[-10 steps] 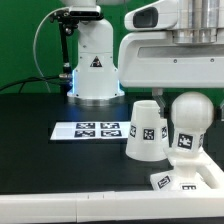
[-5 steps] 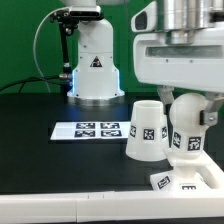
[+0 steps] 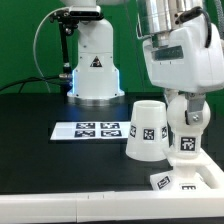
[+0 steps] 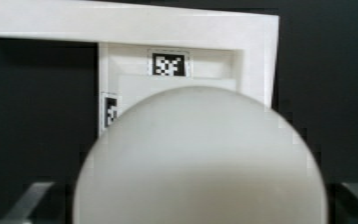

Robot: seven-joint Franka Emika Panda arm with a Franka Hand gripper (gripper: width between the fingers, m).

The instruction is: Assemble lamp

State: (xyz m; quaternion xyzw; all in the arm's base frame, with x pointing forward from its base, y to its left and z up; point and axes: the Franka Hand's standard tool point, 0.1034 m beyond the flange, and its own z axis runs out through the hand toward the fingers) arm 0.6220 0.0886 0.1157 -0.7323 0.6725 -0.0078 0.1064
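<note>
The round-headed bulb [image 3: 187,143] stands upright on the flat base [image 3: 190,181] at the exterior view's right. The tapered shade [image 3: 146,128] stands mouth-down just to its left. My gripper [image 3: 188,112] is down over the bulb's head, with a finger on each side, so part of the head is hidden in the exterior view. In the wrist view the bulb head [image 4: 202,160] fills the space between the fingers [image 4: 34,200], with a dark finger pad against each side. The jaws are closed on it. The base [image 4: 185,30] lies beyond.
The marker board [image 3: 97,129] lies flat on the black table left of the shade. The large white robot pedestal [image 3: 95,65] stands at the back. The table's front edge runs just below the base.
My gripper has turned with its fingers closed on the bulb's head. The bulb has turned in place; the shade and base have not moved.
</note>
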